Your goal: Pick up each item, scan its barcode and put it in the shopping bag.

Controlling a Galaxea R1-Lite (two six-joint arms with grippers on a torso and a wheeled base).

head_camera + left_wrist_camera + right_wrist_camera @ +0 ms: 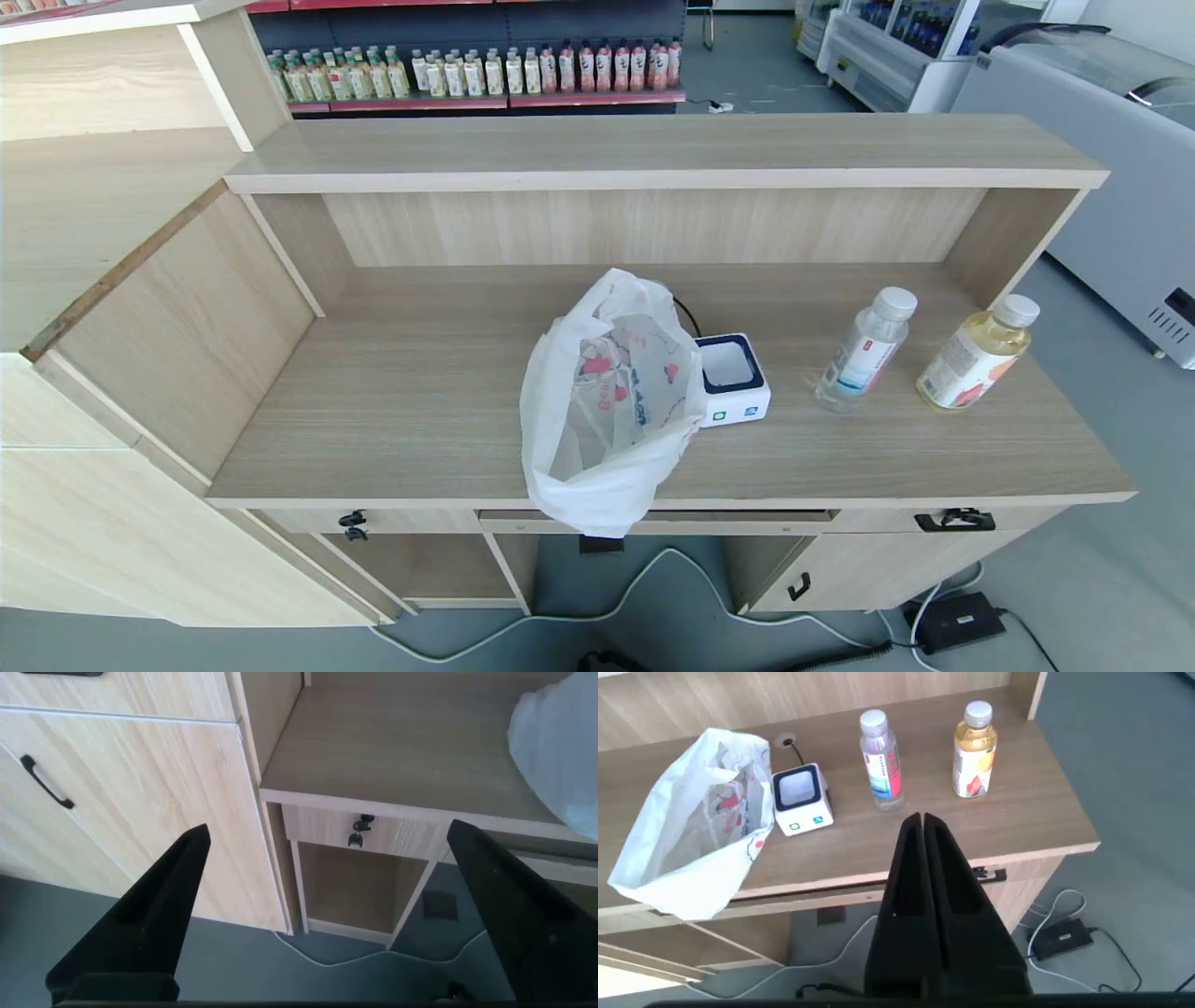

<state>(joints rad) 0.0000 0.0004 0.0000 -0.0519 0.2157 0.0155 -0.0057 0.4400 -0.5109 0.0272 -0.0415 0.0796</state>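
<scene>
Woodgrain counter, crinkly shopping bag, clear bottle, amber bottle

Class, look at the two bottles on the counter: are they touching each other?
Apart. The head view shows a strip of bare counter between the clear bottle and the yellow-drink bottle; the right wrist view shows the same gap.

The wood-grain counter has a raised back ledge. Behind it a shelf holds rows of drink bottles. A chest freezer stands to the right, and a black power adapter lies on the floor.
</scene>
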